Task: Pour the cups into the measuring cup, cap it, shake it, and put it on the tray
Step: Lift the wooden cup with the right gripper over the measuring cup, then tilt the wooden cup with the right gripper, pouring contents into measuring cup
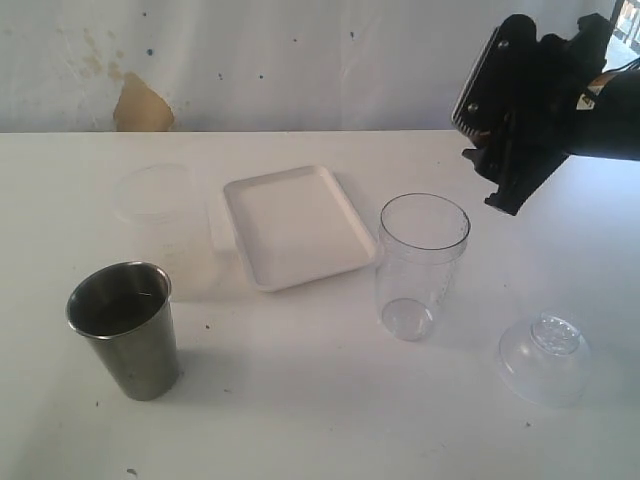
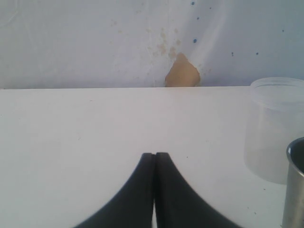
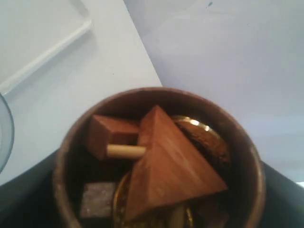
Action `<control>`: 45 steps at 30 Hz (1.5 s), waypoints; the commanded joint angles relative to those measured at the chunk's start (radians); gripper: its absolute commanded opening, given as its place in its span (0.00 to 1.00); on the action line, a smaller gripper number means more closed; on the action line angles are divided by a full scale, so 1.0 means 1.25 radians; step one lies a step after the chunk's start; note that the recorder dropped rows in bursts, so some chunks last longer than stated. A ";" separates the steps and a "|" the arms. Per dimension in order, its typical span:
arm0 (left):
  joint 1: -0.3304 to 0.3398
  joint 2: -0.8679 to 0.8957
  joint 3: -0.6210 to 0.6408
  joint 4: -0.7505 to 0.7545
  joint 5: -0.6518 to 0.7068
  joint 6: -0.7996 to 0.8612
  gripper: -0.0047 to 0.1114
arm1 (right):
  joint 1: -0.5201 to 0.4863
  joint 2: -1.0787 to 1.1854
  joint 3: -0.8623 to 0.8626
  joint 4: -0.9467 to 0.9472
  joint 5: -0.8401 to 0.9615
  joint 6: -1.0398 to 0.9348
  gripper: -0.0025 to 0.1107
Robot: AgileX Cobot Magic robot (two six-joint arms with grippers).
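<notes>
My right gripper [image 1: 500, 140] hangs above the table at the far right, shut on the brown wooden cup [image 3: 156, 93]. The cup holds wooden blocks [image 3: 166, 166] and gold-coloured pieces; in the exterior view it is hidden behind the gripper. The clear measuring cup [image 1: 421, 262] stands upright and empty just below and left of that gripper. The steel tumbler [image 1: 125, 325] stands at the front left. The white tray [image 1: 295, 225] lies between them, empty. My left gripper [image 2: 155, 155] is shut on nothing, well above bare table, with the steel tumbler [image 2: 295, 185] beside it.
A frosted plastic cup [image 1: 155, 200] stands behind the steel tumbler, left of the tray. A clear domed lid [image 1: 545, 355] lies on the table at the front right. A stained white wall closes off the table's far edge.
</notes>
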 commanded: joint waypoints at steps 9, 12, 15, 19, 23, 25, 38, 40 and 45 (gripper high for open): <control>-0.002 -0.003 0.004 0.003 -0.008 -0.001 0.04 | 0.022 -0.006 0.003 0.000 0.035 -0.211 0.02; -0.002 -0.003 0.004 0.003 -0.008 -0.001 0.04 | 0.032 -0.006 0.003 0.000 0.041 -0.211 0.02; -0.002 -0.003 0.004 0.003 -0.008 -0.001 0.04 | 0.033 -0.006 0.004 0.000 0.044 -0.232 0.02; -0.002 -0.003 0.004 0.003 -0.008 -0.001 0.04 | 0.033 -0.006 0.004 0.000 0.080 -0.380 0.02; -0.002 -0.003 0.004 0.003 -0.008 -0.001 0.04 | 0.034 -0.006 0.008 0.000 0.078 -0.453 0.02; -0.002 -0.003 0.004 0.003 -0.008 -0.001 0.04 | 0.034 -0.006 0.008 0.000 0.074 -0.454 0.02; -0.002 -0.003 0.004 0.003 -0.008 -0.001 0.04 | 0.056 -0.006 0.008 0.000 0.039 -0.480 0.02; -0.002 -0.003 0.004 0.003 -0.008 -0.001 0.04 | 0.057 0.003 0.008 0.000 0.022 -0.480 0.02; -0.002 -0.003 0.004 0.003 -0.008 -0.001 0.04 | 0.057 0.042 0.008 0.000 -0.012 -0.498 0.02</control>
